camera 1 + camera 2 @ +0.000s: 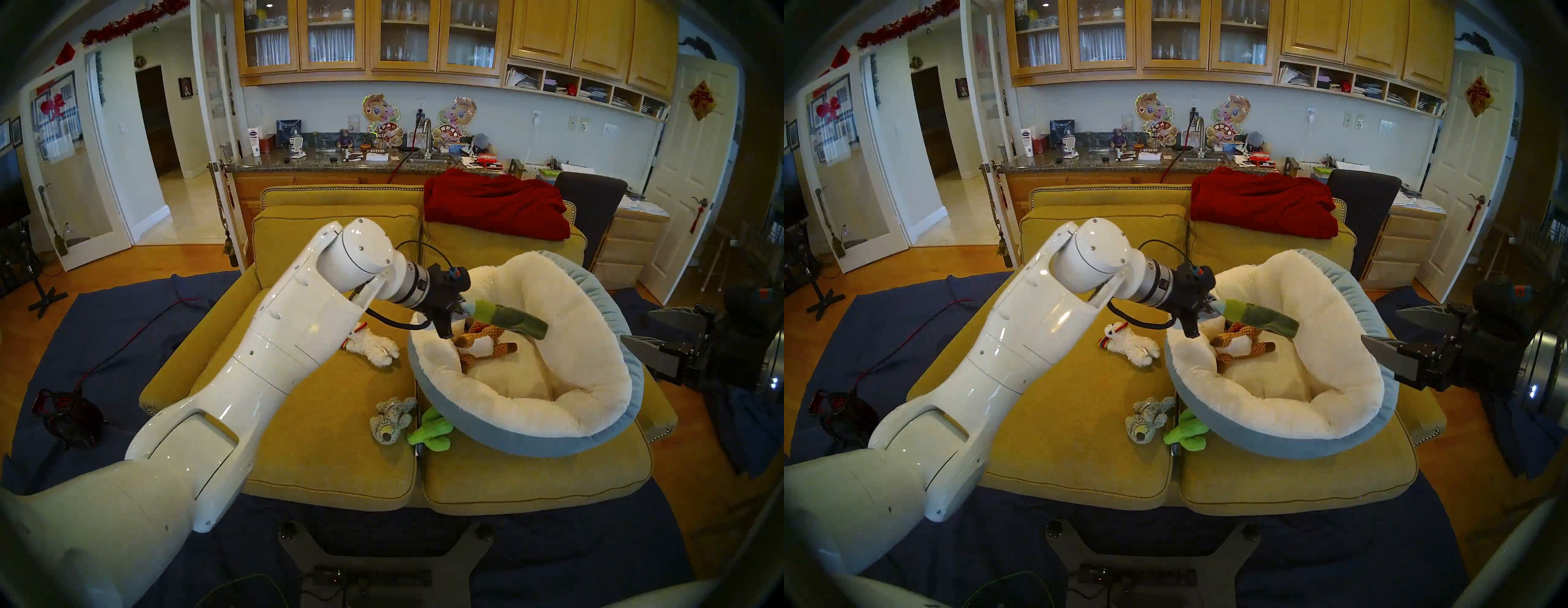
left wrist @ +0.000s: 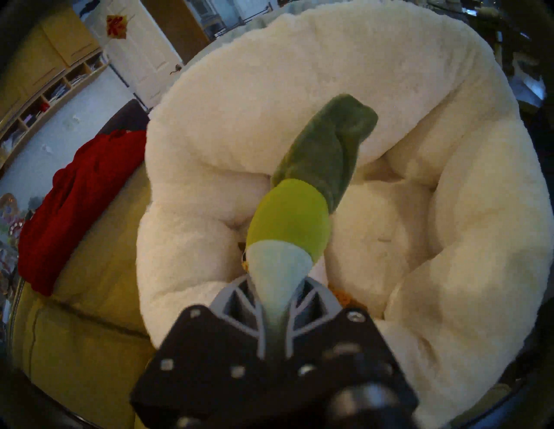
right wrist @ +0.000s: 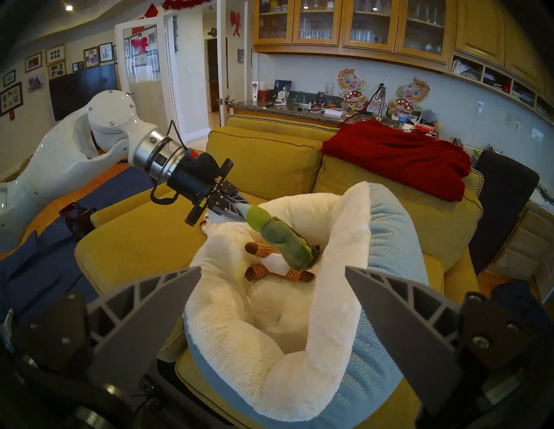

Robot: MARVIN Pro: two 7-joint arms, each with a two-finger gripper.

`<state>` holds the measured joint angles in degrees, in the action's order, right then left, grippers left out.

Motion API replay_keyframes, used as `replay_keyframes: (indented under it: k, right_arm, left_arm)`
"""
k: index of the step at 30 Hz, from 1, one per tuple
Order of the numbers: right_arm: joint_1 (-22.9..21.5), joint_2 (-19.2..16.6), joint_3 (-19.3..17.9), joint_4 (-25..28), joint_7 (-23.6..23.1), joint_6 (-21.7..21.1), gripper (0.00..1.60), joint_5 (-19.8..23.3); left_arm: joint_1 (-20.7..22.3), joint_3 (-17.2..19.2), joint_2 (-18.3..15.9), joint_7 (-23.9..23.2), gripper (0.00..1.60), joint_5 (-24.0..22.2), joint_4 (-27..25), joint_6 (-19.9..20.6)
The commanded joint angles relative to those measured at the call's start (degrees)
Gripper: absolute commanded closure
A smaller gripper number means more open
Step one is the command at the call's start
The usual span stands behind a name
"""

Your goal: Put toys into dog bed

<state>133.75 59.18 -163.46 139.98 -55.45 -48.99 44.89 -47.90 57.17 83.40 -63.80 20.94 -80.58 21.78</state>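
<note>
The dog bed [image 1: 602, 384], cream fleece inside and light blue outside, lies tilted on the sofa's right cushion. My left gripper [image 1: 460, 310] hangs over its left rim, shut on the white end of the long white-green leek [image 1: 509, 321], which sticks out over the bed's hollow [image 2: 302, 191]. A brown knitted animal [image 1: 481, 344] lies inside the bed beneath the leek. On the sofa seat are the white lamb [image 1: 373, 346], the grey mottled animal [image 1: 390, 420] and the green cactus [image 1: 430, 433], the cactus partly under the bed's rim. My right gripper [image 3: 272, 287] stands open just right of the bed.
A red blanket [image 1: 496, 204] drapes over the sofa back [image 1: 335, 193] behind the bed. A dark chair [image 1: 589, 199] stands at the sofa's right. A navy sheet [image 1: 106, 339] covers the floor, with a black and red cable bundle [image 1: 68, 418] at the left.
</note>
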Motion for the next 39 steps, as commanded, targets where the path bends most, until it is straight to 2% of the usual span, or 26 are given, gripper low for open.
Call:
replay_keyframes:
  k: [1, 7, 8, 9, 10, 19, 24, 27, 33, 39]
  right_arm:
    - [-0.15, -0.16, -0.65, 0.02, -0.06, 0.04, 0.00, -0.04]
    - [-0.13, -0.18, -0.69, 0.02, -0.09, 0.03, 0.00, -0.04]
    - [-0.13, -0.18, -0.70, 0.01, -0.10, 0.03, 0.00, -0.04]
    - [-0.12, -0.19, -0.71, 0.01, -0.11, 0.02, 0.00, -0.04]
    - [-0.12, -0.19, -0.72, 0.01, -0.11, 0.02, 0.00, -0.03]
    - [-0.11, -0.20, -0.73, 0.01, -0.12, 0.02, 0.00, -0.03]
    - [-0.13, -0.18, -0.68, 0.01, -0.08, 0.03, 0.00, -0.03]
    - [-0.14, -0.17, -0.67, 0.02, -0.07, 0.04, 0.00, -0.03]
    - [-0.15, -0.17, -0.64, 0.02, -0.05, 0.04, 0.00, -0.03]
    - [-0.15, -0.17, -0.65, 0.02, -0.06, 0.04, 0.00, -0.04]
  left_arm:
    - [2.56, 0.65, 2.90, -0.84, 1.60, -2.38, -1.48, -3.26]
    - [1.22, 0.89, 3.08, -1.28, 1.60, -3.38, -2.66, -3.39]
    - [0.97, 0.94, 3.05, -1.35, 0.95, -3.47, -2.85, -3.33]
    - [0.66, 1.01, 2.91, -1.50, 0.60, -3.56, -3.13, -3.22]
    - [0.40, 1.07, 2.78, -1.55, 0.00, -3.59, -3.38, -3.15]
    - [-2.69, 4.14, 1.08, -0.63, 0.00, -4.46, -7.35, -0.48]
    - [-4.88, 6.72, -2.09, -0.96, 0.00, -4.01, -11.84, 5.21]
    - [-5.33, 8.30, -3.95, -1.22, 0.00, -3.66, -12.68, 7.75]
    - [-5.85, 11.24, -8.01, -0.47, 0.00, -2.48, -11.66, 9.14]
    - [-4.72, 14.32, -9.03, 0.43, 0.00, -1.96, -7.82, 11.42]
